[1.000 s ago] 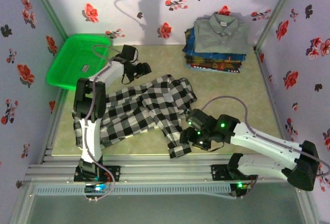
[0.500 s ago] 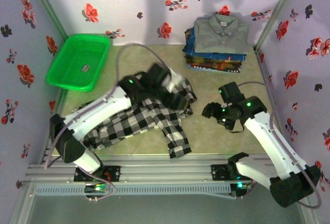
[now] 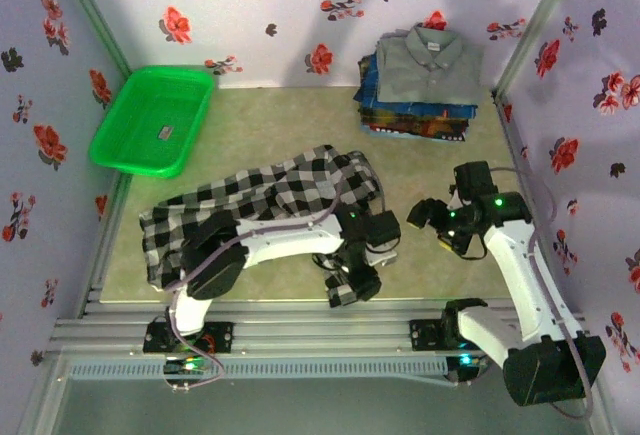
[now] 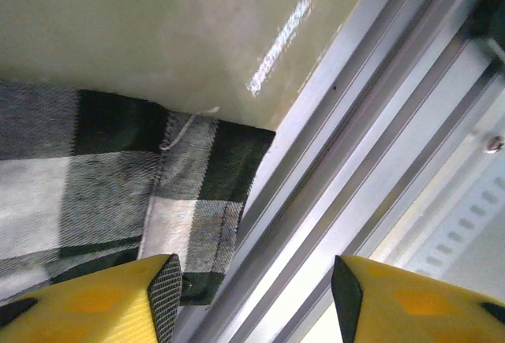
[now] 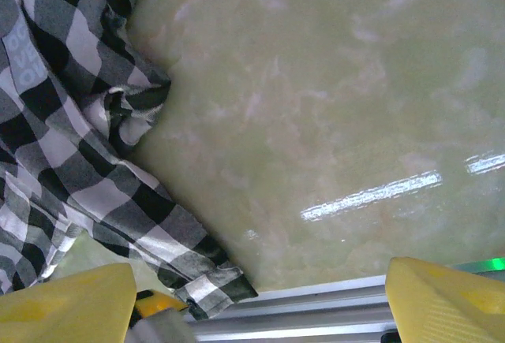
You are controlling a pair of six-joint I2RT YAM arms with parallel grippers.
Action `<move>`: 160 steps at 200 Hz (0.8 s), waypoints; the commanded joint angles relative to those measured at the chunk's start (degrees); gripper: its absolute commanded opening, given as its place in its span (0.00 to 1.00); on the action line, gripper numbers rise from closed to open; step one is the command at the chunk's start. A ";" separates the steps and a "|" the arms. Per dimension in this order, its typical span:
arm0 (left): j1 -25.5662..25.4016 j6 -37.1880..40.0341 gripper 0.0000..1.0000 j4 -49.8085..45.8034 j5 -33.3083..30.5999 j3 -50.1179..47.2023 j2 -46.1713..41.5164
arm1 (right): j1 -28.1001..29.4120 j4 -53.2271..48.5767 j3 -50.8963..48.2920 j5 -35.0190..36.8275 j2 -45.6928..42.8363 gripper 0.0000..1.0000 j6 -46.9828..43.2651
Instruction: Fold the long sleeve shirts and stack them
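Lying spread from the surface's near-left corner toward its middle, the checked shirt (image 3: 270,190) had the left arm stretched across it, and the left pincer (image 3: 355,280) was down at the cuff (image 3: 345,295) by the near edge. The right pincer (image 3: 430,223) hung over bare surface (image 3: 300,125) just right of the shirt. A stack of folded shirts (image 3: 415,115), a grey shirt (image 3: 430,60) on top, sat in the far-right corner, and a green basket (image 3: 130,115) in the far-left. From the left wrist, the yellow fingers (image 4: 102,296) stood apart with nothing between them, one over the cuff beside the metal rail (image 4: 355,146). From the right wrist, the fingers (image 5: 450,296) stood wide apart above bare surface, with the checked shirt along that view's left side.
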 commanded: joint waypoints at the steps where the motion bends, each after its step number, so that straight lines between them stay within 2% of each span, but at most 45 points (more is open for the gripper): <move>1: -0.85 -1.16 0.55 -4.10 -2.98 2.66 1.51 | -0.26 1.34 -1.94 -2.31 -2.52 0.84 0.68; 56: -2.22 -4.89 0.52 -2.82 -9.93 3.96 6.83 | -0.28 3.03 -4.40 -4.22 -5.71 0.85 2.19; 95: -2.35 -5.61 0.51 0.11 -11.32 3.06 10.38 | -0.26 4.43 -5.07 -5.64 -6.67 0.85 3.07; 112: -2.14 -5.70 0.43 1.56 -12.36 2.16 10.64 | -0.33 5.09 -5.22 -5.98 -7.22 0.85 3.25; 132: -1.49 -6.48 0.27 4.23 -12.23 0.75 9.63 | -0.31 5.33 -5.41 -6.25 -7.73 0.85 3.60; 149: -0.53 -7.16 0.15 4.07 -12.78 0.58 6.73 | -0.26 5.43 -5.73 -6.49 -8.17 0.85 3.60; 160: 0.86 -8.27 0.11 4.67 -12.85 -0.19 3.47 | -0.28 6.04 -6.48 -7.22 -8.37 0.85 3.54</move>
